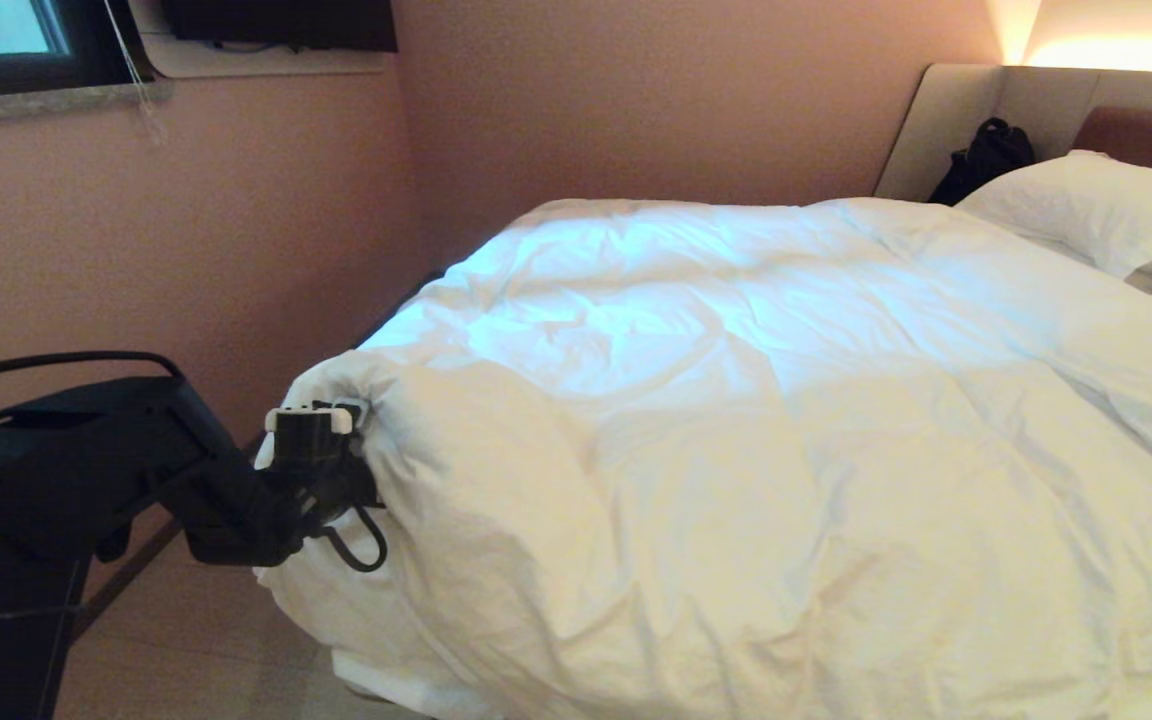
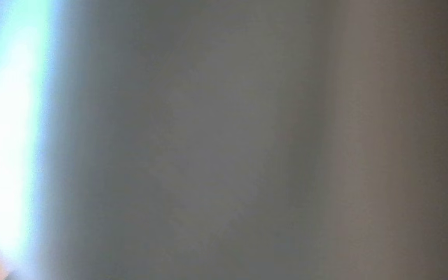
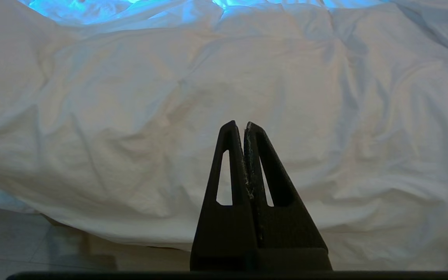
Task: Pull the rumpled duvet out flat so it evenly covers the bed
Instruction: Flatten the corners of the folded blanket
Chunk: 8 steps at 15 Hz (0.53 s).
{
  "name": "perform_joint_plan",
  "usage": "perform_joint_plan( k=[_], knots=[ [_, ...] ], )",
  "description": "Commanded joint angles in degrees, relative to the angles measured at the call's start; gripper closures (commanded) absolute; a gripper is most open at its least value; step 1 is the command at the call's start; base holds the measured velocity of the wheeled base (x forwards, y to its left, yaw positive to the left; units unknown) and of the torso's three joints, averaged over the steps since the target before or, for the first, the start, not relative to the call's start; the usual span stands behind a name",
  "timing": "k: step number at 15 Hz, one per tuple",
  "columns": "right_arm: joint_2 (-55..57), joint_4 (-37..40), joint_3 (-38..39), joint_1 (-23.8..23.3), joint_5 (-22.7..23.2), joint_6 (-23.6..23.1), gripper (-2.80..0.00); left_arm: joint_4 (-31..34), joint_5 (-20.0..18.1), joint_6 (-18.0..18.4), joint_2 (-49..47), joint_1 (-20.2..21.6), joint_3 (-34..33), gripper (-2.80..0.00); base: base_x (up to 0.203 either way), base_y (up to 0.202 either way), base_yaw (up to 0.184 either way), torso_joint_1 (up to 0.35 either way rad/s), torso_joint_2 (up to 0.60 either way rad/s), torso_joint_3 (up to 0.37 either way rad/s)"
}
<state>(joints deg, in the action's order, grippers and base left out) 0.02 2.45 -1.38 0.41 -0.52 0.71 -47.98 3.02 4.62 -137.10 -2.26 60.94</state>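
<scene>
Left gripper (image 1: 351,420) at duvet (image 1: 736,400) corner, finger state unclear; right gripper (image 3: 244,126) clenched empty. Risk: corner bunches, uneven cover.

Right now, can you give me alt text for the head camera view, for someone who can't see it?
A puffy, wrinkled white duvet covers most of a wide bed with a padded reddish-brown headboard, plump white pillows at its far end. The robot's black left gripper is pressed into the duvet's near left corner, fingers buried in folds.
</scene>
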Motion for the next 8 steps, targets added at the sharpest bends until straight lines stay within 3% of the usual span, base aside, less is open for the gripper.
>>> perform_joint_plan(
  k=[1,6,7,8],
  knots=[
    [0.0,0.0,0.0,0.0,0.0,0.0,0.00,-0.1,0.1,0.0,-0.8,0.1,0.1,-2.80,0.000,0.000,0.000,0.000,0.00,0.000],
    [0.0,0.0,0.0,0.0,0.0,0.0,0.00,-0.2,0.1,0.6,-1.0,0.0,-0.3,-2.80,0.000,0.000,0.000,0.000,0.00,0.000],
    [0.0,0.0,0.0,0.0,0.0,0.0,0.00,-0.2,0.1,0.7,-0.8,0.0,-0.6,0.00,0.000,0.000,0.000,0.000,0.00,0.000],
    [0.0,0.0,0.0,0.0,0.0,0.0,0.00,-0.1,0.1,0.7,-0.8,0.1,-0.4,0.00,0.000,0.000,0.000,0.000,0.00,0.000]
  ],
)
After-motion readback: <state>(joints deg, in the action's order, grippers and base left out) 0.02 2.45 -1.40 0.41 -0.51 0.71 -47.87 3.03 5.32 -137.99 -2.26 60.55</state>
